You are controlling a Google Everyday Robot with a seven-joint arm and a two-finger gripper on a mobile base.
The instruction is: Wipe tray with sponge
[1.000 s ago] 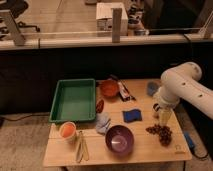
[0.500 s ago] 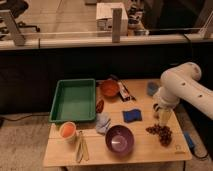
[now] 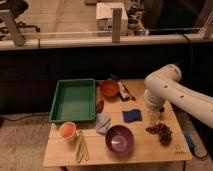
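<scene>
A green tray (image 3: 74, 100) sits at the left back of the wooden table (image 3: 150, 147). A blue sponge (image 3: 132, 116) lies near the table's middle, right of the tray. My gripper (image 3: 154, 117) hangs from the white arm (image 3: 172, 90) just right of the sponge, well above the table. It holds nothing that I can see.
An orange bowl (image 3: 109, 89) and a dark packet (image 3: 124, 92) stand behind the sponge. A grey cloth (image 3: 103, 122), a purple bowl (image 3: 119, 139), an orange cup (image 3: 67, 131), wooden utensils (image 3: 81, 146) and a bunch of dark grapes (image 3: 160, 132) lie along the front.
</scene>
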